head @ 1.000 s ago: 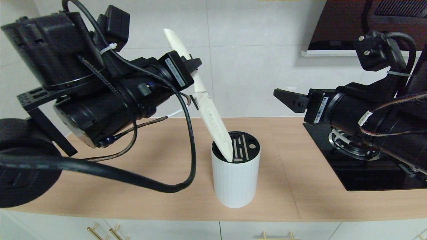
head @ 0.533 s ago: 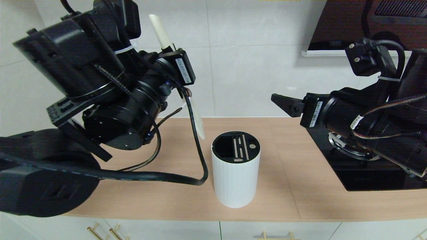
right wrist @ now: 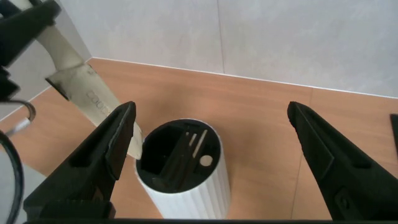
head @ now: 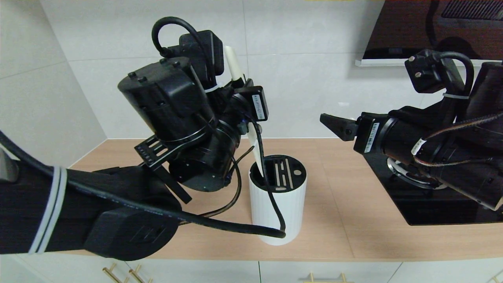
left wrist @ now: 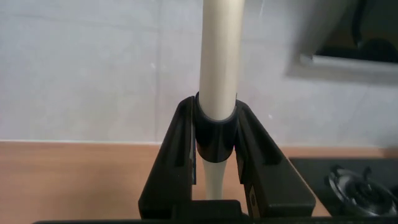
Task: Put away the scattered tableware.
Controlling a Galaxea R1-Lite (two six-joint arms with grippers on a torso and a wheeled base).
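Note:
My left gripper (head: 240,84) is shut on the cream handle of a white knife (head: 232,63). The knife stands nearly upright, and its blade tip (head: 258,163) is at the left rim of the holder's black slotted top. The knife holder (head: 278,204) is a white ribbed cylinder on the wooden counter (head: 334,220). In the left wrist view the handle (left wrist: 219,56) is clamped between the fingers (left wrist: 180,149). My right gripper (head: 328,119) hangs open to the right of the holder and above it. The right wrist view has the gripper (right wrist: 211,109) spread wide over the holder (right wrist: 183,171), with the blade (right wrist: 93,99) beside it.
A black cooktop (head: 432,208) with a burner (head: 408,173) lies on the right of the counter. A dark range hood (head: 432,23) hangs above it. The tiled wall stands close behind. The left arm's cable (head: 235,226) droops in front of the holder.
The knife, whose tip was tilted into the holder, was lifted out to the left, then brought back over the holder more upright. The right gripper barely moved.

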